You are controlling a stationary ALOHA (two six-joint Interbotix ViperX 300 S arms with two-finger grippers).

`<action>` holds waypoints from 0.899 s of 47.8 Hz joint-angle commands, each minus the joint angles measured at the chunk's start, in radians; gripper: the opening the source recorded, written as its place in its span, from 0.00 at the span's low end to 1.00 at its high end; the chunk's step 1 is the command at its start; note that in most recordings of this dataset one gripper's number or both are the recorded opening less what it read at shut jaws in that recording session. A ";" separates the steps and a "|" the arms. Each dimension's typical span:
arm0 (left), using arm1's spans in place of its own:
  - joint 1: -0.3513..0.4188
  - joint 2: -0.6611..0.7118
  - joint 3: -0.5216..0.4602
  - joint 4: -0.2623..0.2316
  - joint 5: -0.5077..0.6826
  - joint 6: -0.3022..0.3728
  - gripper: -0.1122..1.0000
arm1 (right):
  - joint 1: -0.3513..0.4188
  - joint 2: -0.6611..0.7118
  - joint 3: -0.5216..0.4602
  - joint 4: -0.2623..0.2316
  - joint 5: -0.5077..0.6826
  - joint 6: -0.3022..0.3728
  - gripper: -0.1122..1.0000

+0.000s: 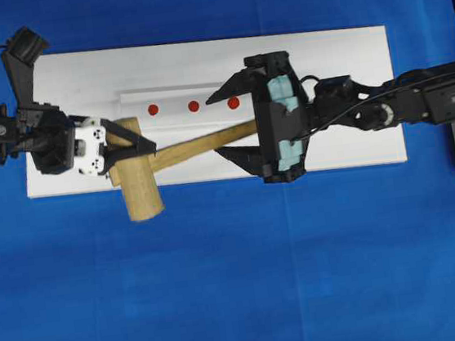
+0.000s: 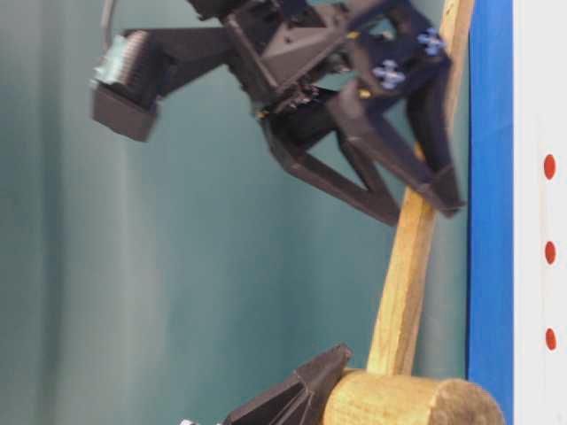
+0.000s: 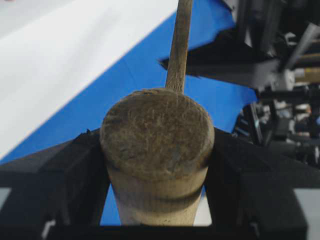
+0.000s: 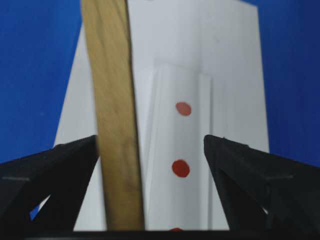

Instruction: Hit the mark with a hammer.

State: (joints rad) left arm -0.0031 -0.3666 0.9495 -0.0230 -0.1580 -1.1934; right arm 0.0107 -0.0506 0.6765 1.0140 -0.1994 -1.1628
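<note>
hammer (image 1: 142, 180) head is clamped by l gripper (image 1: 130, 147). handle is straddled by r gripper (image 1: 235, 124), jaws wide, over white board (image 1: 346, 58) w/ red dots (image 1: 193, 106).

The left black gripper (image 1: 126, 149) reaches toward three o'clock, clamped on something; the right black gripper (image 1: 226, 125) points toward nine o'clock, jaws spread wide.

Left hand (image 1: 130, 148) grips light-brown wooden mallet (image 1: 140, 184) at its head; right hand (image 1: 231, 127) spread around handle, over white board (image 1: 329, 52), three red dots (image 1: 193, 106).
</note>
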 commanded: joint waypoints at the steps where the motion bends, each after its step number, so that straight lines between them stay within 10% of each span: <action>1: -0.014 -0.023 -0.032 0.003 -0.017 -0.002 0.52 | 0.002 0.009 -0.020 -0.003 -0.011 -0.008 0.88; 18: -0.035 -0.025 -0.048 0.003 -0.017 0.003 0.52 | 0.002 0.021 -0.021 -0.005 0.009 -0.017 0.19; 43: -0.034 -0.029 -0.048 0.006 -0.009 0.018 0.52 | 0.002 0.021 -0.023 0.000 0.026 -0.009 0.18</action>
State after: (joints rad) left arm -0.0291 -0.3697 0.9327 -0.0215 -0.1580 -1.1827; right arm 0.0199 -0.0184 0.6765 1.0094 -0.1749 -1.1812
